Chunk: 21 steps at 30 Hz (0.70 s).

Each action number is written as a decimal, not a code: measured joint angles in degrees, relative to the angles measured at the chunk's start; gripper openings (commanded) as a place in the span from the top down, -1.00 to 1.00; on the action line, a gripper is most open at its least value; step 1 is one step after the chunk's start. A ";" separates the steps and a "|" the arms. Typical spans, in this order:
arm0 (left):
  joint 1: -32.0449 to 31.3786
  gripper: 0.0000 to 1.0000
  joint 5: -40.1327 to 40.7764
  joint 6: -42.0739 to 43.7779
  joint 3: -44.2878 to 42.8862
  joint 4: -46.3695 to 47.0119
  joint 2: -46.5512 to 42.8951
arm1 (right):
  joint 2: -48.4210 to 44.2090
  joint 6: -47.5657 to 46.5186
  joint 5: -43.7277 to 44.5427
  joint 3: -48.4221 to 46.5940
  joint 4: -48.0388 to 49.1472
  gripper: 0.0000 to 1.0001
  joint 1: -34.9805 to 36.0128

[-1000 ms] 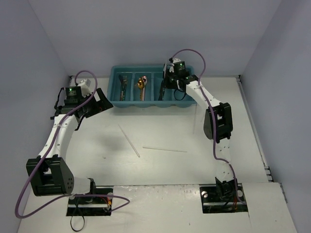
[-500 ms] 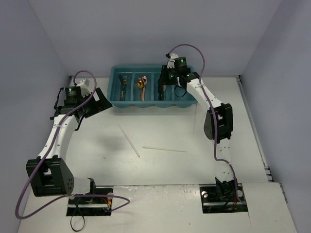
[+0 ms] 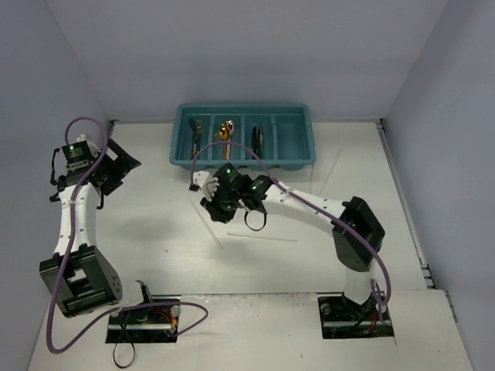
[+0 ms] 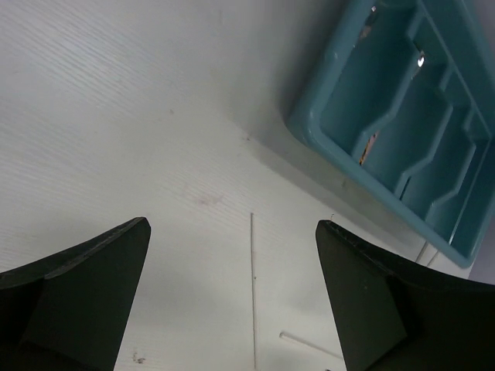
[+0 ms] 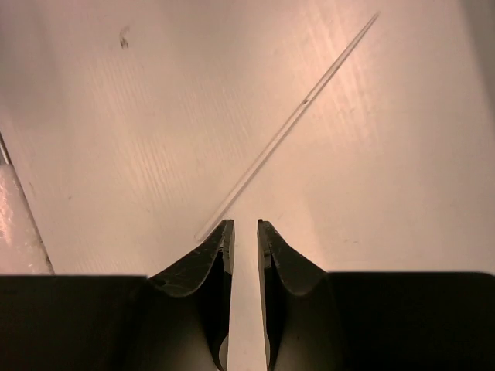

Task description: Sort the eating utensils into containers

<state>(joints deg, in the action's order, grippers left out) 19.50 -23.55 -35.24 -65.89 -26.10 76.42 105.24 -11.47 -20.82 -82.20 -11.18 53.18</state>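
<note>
The teal tray (image 3: 241, 161) stands at the back, with silver forks (image 3: 196, 130), a gold spoon (image 3: 224, 131) and dark knives (image 3: 257, 139) in three of its containers. Two thin pale sticks lie on the table, one slanted (image 3: 216, 239) and one level (image 3: 267, 238). My right gripper (image 3: 212, 207) hangs low over the slanted stick. In the right wrist view its jaws (image 5: 240, 226) are open by a narrow slit, empty, with the stick's (image 5: 286, 127) near end just left of the tips. My left gripper (image 3: 128, 164) is wide open and empty at the far left.
The tray's rightmost compartment (image 3: 290, 139) holds nothing. A third faint pale stick (image 3: 325, 176) lies right of the tray's front. The left wrist view shows the tray's corner (image 4: 309, 127) and a thin stick (image 4: 253, 294) on the table. Grey walls close in both sides.
My right arm has swung from the tray's knife compartment forward and left, over the slanted stick. My left arm has drawn back toward the left wall, still open.
</note>
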 measured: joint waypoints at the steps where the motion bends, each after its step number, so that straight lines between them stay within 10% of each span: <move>1: 1.13 -0.74 0.15 -0.35 -0.13 -0.24 0.04 | 1.94 1.80 1.03 0.01 -0.52 0.75 0.44; 21: 2.85 -0.74 3.10 0.20 4.13 -0.84 -8.06 | 13.11 20.12 8.16 -2.37 -0.62 0.19 -0.95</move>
<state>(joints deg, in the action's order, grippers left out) 22.35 -20.46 -35.03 -61.75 -26.95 68.36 118.35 8.65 -12.66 -84.57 -11.79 52.23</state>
